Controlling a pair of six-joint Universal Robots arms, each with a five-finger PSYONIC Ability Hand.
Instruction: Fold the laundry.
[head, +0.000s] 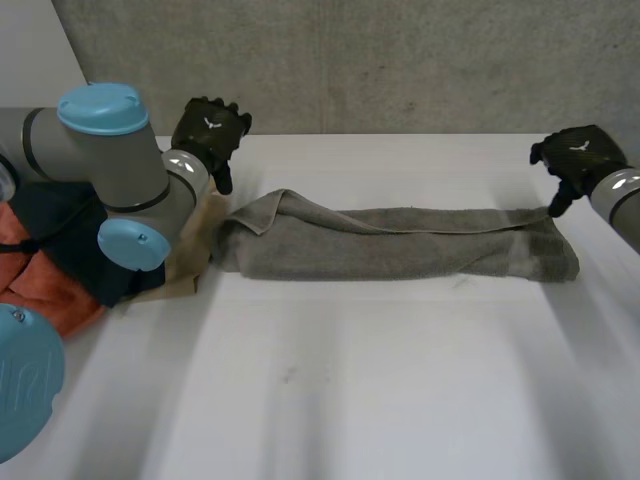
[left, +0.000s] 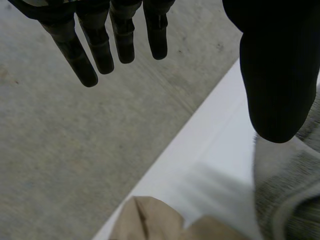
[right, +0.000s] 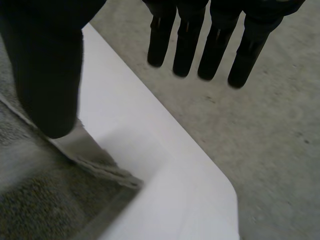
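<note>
Head view. The left hand (head: 210, 135) is hovering over the far side of the surface (head: 400, 380), just beyond the left end of the towel (head: 400, 245), with its fingers hanging relaxed and gripping nothing. The right hand (head: 578, 158) is hanging at the towel's far right corner, thumb pointing down at it. The grey towel is lying in a long folded strip across the surface, between the two hands. An orange cloth (head: 45, 290) and a tan cloth (head: 192, 255) are sitting beside the left arm (head: 110, 150). A concrete floor (head: 400, 60) is showing behind.

Left wrist view. The fingers (left: 122, 40) are reaching out straight, spread from the thumb and holding nothing. The towel (left: 295, 200) is lying under the thumb, on the white surface (left: 215, 150). A concrete floor (left: 60, 140) is showing past the edge.

Right wrist view. The fingers (right: 187, 45) are extending straight over the floor (right: 270, 125), empty. The thumb is hovering over the towel's (right: 35, 200) corner; whether they touch, I cannot tell.
</note>
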